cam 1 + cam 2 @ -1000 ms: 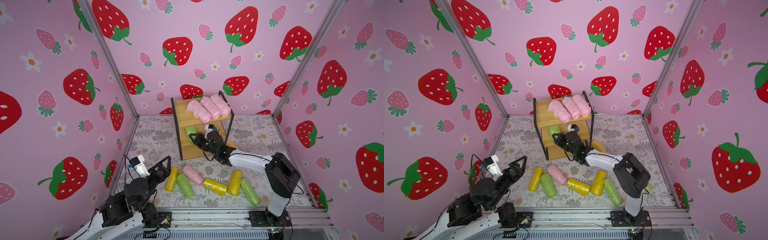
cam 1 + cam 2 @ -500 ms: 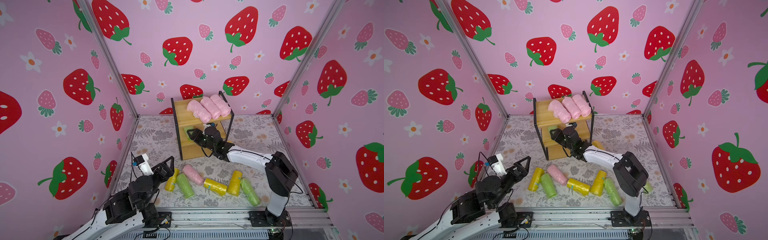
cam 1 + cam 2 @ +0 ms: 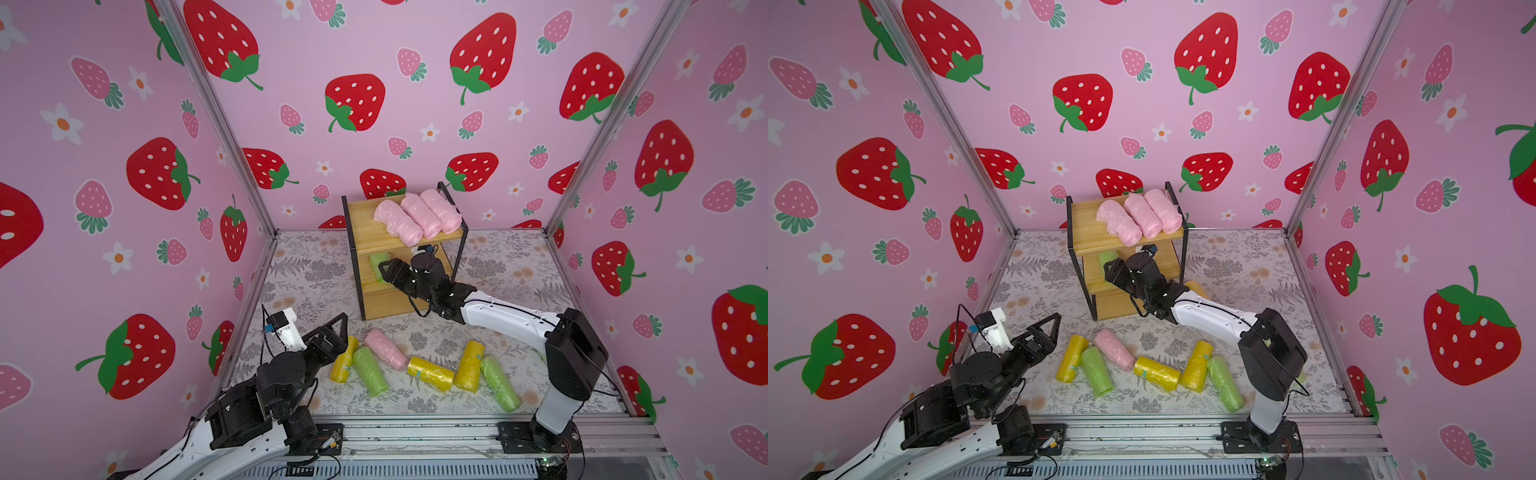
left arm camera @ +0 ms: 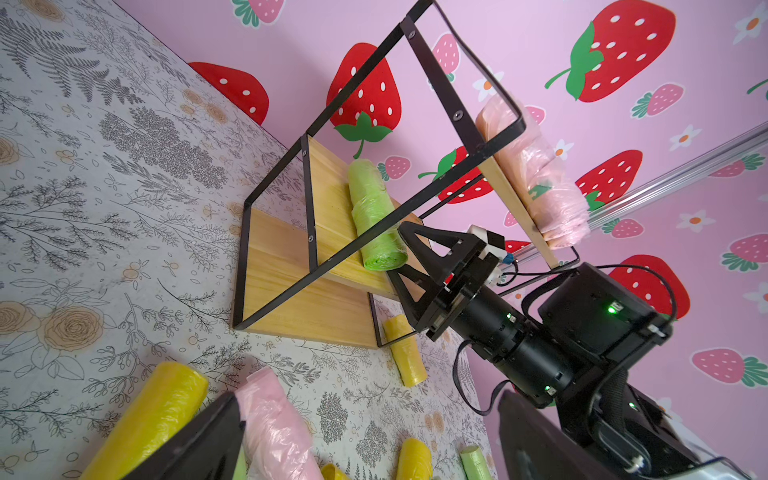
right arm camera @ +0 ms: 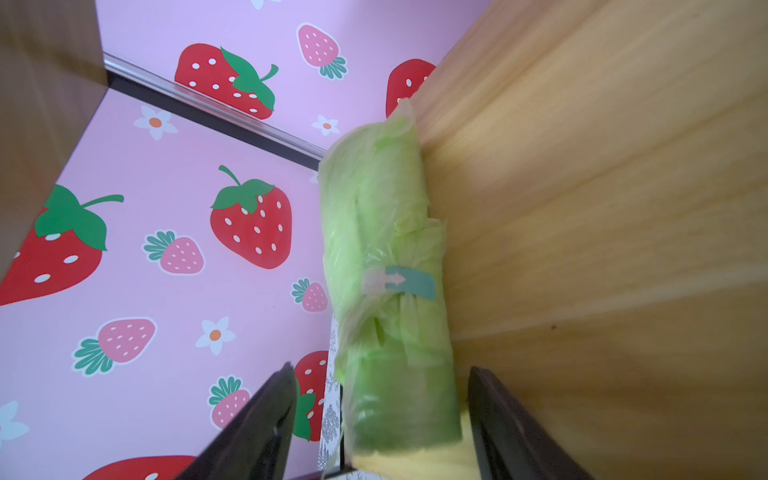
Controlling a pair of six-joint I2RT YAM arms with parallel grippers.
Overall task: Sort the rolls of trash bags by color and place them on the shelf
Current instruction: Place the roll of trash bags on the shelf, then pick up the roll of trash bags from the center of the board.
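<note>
The shelf [image 3: 365, 232] [image 3: 1084, 237] carries three pink rolls [image 3: 419, 216] on its top board. A light green roll [image 3: 378, 266] [image 4: 372, 216] [image 5: 382, 270] lies on the middle board. My right gripper [image 3: 388, 272] [image 5: 380, 370] is open around that roll's near end, with a gap on each side. Near the front left, my left gripper [image 3: 338, 332] [image 4: 370, 399] hangs open and holds nothing. It is well above a yellow roll [image 3: 344, 361] and a pink roll [image 3: 385, 349] [image 4: 274, 428] on the floor.
More rolls lie in a loose row on the floral mat: green [image 3: 370, 370], yellow [image 3: 430, 373], yellow [image 3: 469, 365], green [image 3: 500, 382]. Another yellow roll [image 4: 405, 353] [image 3: 1196, 286] lies beside the shelf's right foot. Pink walls enclose the mat on three sides.
My right jaws have opened off the green roll, which now rests on the middle board. The left gripper has barely moved.
</note>
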